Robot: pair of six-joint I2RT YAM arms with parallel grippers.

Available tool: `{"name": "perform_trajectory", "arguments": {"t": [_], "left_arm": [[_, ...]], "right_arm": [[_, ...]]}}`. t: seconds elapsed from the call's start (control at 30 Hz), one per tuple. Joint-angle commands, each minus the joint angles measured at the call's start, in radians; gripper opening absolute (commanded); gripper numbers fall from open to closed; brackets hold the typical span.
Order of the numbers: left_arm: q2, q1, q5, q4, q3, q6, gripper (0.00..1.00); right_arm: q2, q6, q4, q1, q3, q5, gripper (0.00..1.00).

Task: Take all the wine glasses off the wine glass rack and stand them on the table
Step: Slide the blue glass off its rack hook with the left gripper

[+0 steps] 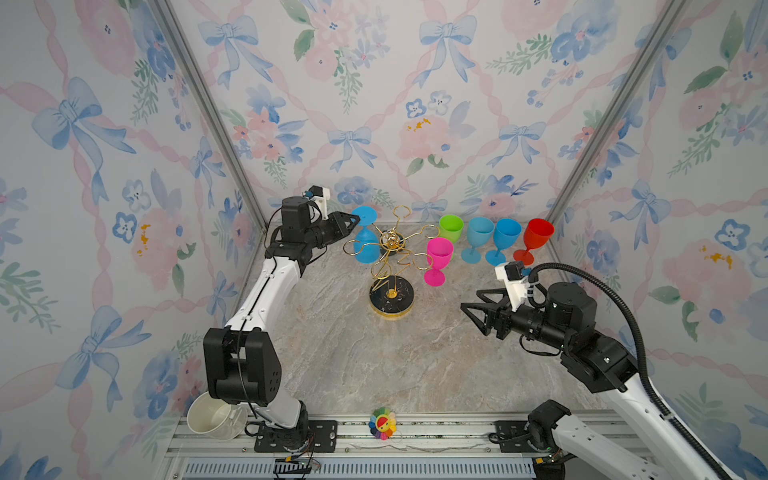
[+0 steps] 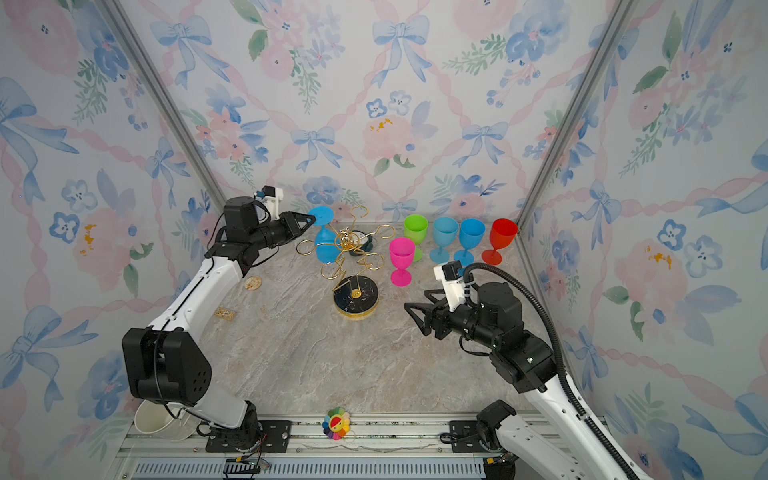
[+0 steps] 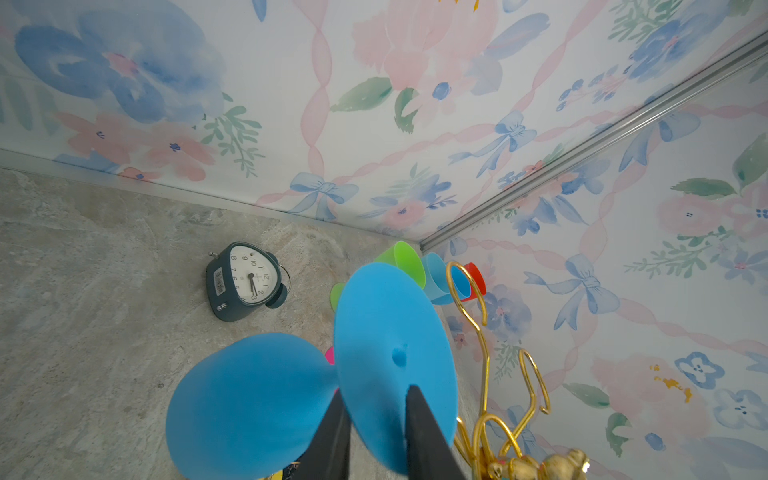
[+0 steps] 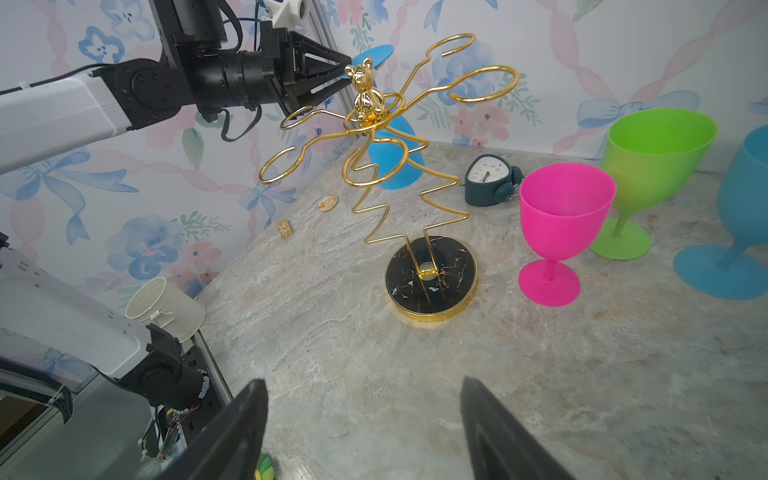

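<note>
The left gripper has a black finger on each face of the round foot of the matte blue plastic-looking wine glass. The jaws stand narrow astride the rim, but I cannot tell whether they pinch it firmly. To do this step well, I would settle that grip on the foot's edge and raise the foot just clear of the wire. Then I would draw the stem out through the loop's open mouth, away from the hub, without twisting. The gold wire wine glass rack with a round black marble-look base looks light, and a sideways tug could tip it toward the pink goblet at its three o'clock. The right gripper hangs spread and empty over the grey marble-look tabletop, at about four o'clock from the base, and could steady it. The glass hangs bowl-down at about ten o'clock from the rack's gold bear knob in both top views. It has a rounded bowl, and its wide, flat foot faces up with a small dimple at its centre.
</note>
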Motion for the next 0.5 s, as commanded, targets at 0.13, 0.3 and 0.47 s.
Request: {"name": "perform_trajectory", "arguments": {"t": [0.13,0.3,0.47], "left_arm": [[-0.014,-0.003,0.025,0.006,0.017,0.001,0.17],[-0.027,-0.004,0.027,0.006,0.016,-0.005,0.14],[-0.04,-0.003,0.032,0.006,0.007,-0.009,0.13]], "right_arm": [[-0.022,0.012,-0.016,0.013,-0.022,0.024,0.75],[-0.031,0.013,-0.021,0.015,-0.026,0.031,0.76],[-0.031,0.016,-0.02,0.015,-0.028,0.03,0.76]]}}
